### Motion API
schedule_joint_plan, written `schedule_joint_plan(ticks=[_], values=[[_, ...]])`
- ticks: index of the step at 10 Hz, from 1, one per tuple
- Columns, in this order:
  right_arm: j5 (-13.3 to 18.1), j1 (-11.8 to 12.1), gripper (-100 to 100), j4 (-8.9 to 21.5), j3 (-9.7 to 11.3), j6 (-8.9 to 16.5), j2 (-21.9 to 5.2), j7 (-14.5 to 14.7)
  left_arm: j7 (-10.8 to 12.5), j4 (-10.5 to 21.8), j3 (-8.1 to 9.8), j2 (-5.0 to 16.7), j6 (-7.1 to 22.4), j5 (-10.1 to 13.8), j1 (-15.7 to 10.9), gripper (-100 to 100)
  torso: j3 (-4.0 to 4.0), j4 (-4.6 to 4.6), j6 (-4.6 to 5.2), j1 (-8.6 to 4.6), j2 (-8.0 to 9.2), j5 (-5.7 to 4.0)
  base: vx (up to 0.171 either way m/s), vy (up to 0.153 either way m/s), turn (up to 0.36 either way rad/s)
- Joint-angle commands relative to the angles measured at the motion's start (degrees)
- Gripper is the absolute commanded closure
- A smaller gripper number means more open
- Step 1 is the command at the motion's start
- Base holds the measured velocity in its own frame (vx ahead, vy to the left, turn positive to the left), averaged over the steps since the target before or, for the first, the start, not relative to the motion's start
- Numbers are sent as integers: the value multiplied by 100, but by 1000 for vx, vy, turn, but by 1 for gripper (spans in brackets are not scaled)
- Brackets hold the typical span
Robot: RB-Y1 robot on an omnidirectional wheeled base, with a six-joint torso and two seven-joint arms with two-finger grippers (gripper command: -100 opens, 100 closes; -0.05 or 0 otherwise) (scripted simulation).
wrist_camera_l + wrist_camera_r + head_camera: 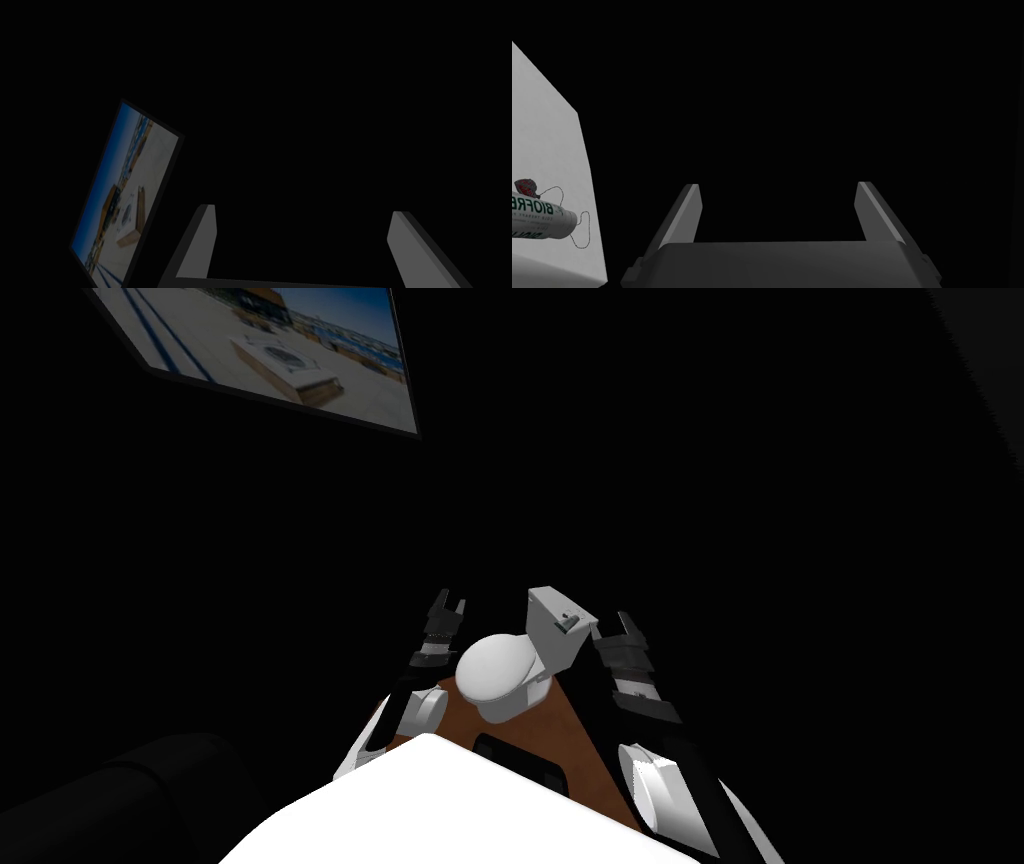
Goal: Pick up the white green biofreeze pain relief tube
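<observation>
Arms (655,788) both reach forward, forearms (632,676) well apart and roughly parallel. State of left gripper (447,606): fingers (197,240) spread wide. Same for right gripper (622,626): fingers spread wide. Wrists (436,640) seem straight, in line with forearms, though dim head view leaves that unsure.

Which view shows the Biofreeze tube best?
Right wrist view: tube lies on a white surface, lettering legible, outside the open right gripper. Head view: a small speck on the toilet tank. Left wrist camera faces away.
</observation>
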Motion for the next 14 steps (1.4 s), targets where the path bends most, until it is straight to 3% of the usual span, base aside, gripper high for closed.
schedule_joint_plan(ticks=[1,3,4,6,7,9,10,12,13,14], values=[[-134,-106,-100,88,55,202,-5,-286,0,0,0,0,0,0,0,0,0,0,0,0,0,0,-10,-50,-1],[-134,-106,-100,88,55,202,-5,-543,0,0,0,0,0,0,0,0,0,0,0,-4,0,-1,-8,-30,3],[-264,-193,-100,167,99,375,-19,-753,0,0,0,0,0,0,0,0,0,0,0,4,-1,1,-3,-35,-5],[-264,-193,-100,167,99,375,-19,-968,0,0,0,0,0,0,0,0,-1,0,0,0,-2,0,-5,-24,3],[-401,-285,-100,250,144,555,-35,-1192,0,0,0,0,0,0,0,0,-1,0,0,6,-1,1,0,-29,-4],[-401,-285,-100,250,144,555,-35,-1406,0,0,0,0,0,0,0,0,-1,-1,0,0,-2,0,-6,-28,3],[-544,-383,-100,336,188,741,-52,-1619,0,0,0,0,0,0,0,0,-1,0,0,4,-1,1,-9,-36,-5],[-544,-383,-100,336,188,741,-52,-1855,0,0,0,0,0,0,0,0,-1,0,0,-2,-2,0,-1,-29,3],[-693,-487,-100,426,232,933,-73,-2063,0,0,0,0,0,0,0,0,-2,-1,0,4,-3,1,1,-34,-6],[-693,-487,-100,426,232,933,-73,-2210,0,0,0,0,0,0,0,0,-2,-1,0,0,-4,0,0,-34,3]])
